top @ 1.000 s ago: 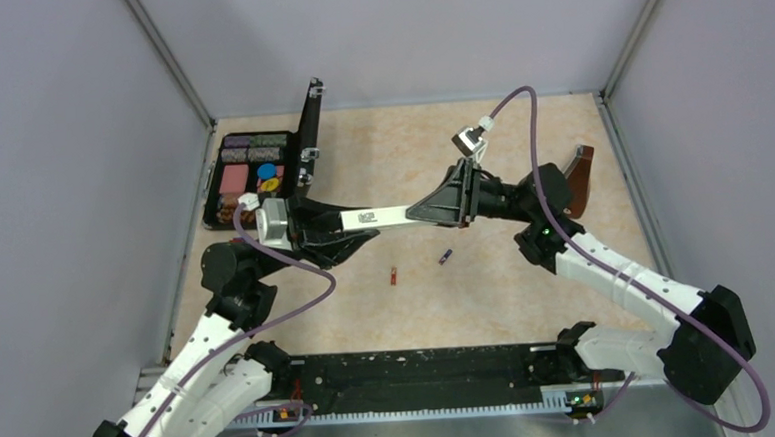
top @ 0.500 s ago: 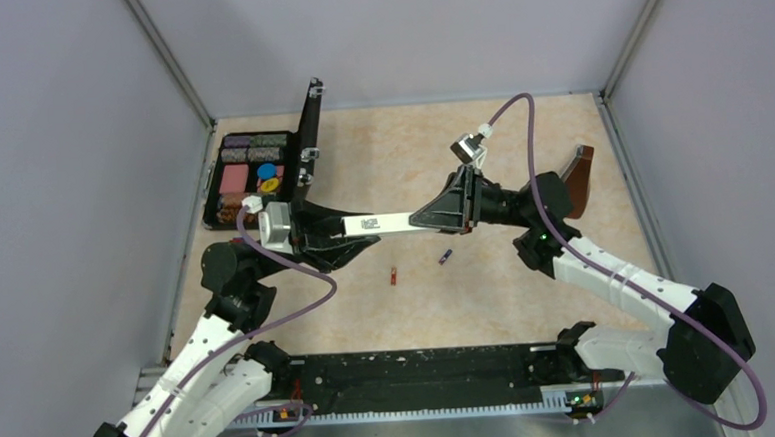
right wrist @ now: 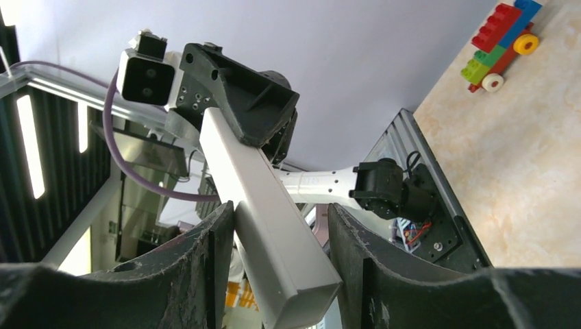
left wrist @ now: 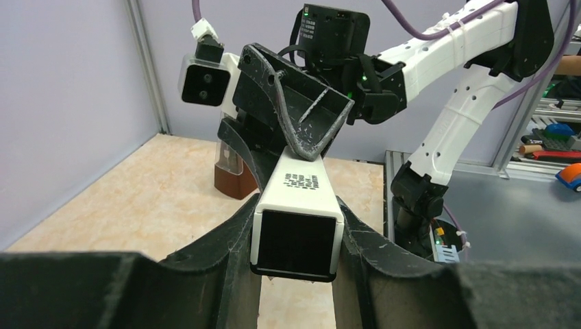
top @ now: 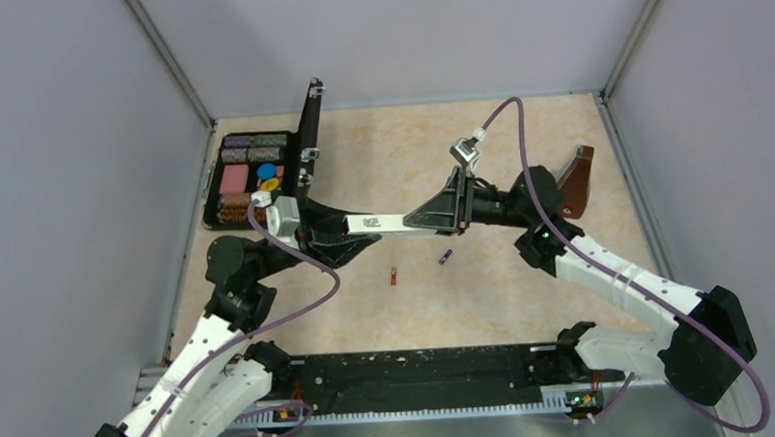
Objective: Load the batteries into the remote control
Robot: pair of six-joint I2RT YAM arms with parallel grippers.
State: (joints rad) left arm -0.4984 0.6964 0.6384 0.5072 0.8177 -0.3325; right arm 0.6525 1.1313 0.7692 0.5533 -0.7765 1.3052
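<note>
The remote control (top: 389, 221), a slim white bar, hangs level above the table between both grippers. My left gripper (top: 364, 232) is shut on its left end; in the left wrist view the dark end (left wrist: 296, 241) sits tight between the fingers. My right gripper (top: 419, 218) is opening around its right end, and the bar (right wrist: 264, 205) runs slantwise between those fingers. The batteries lie on the table below: a reddish one (top: 394, 275) and a dark purple one (top: 446, 256), both apart from the grippers.
An open black case (top: 251, 176) of coloured chips stands at the back left. A brown wooden metronome (top: 577, 181) stands at the right, behind the right arm. Stacked toy blocks (right wrist: 500, 41) show in the right wrist view. Grey walls enclose three sides.
Both grippers and the remote have shifted a little downwards together. The batteries have not moved.
</note>
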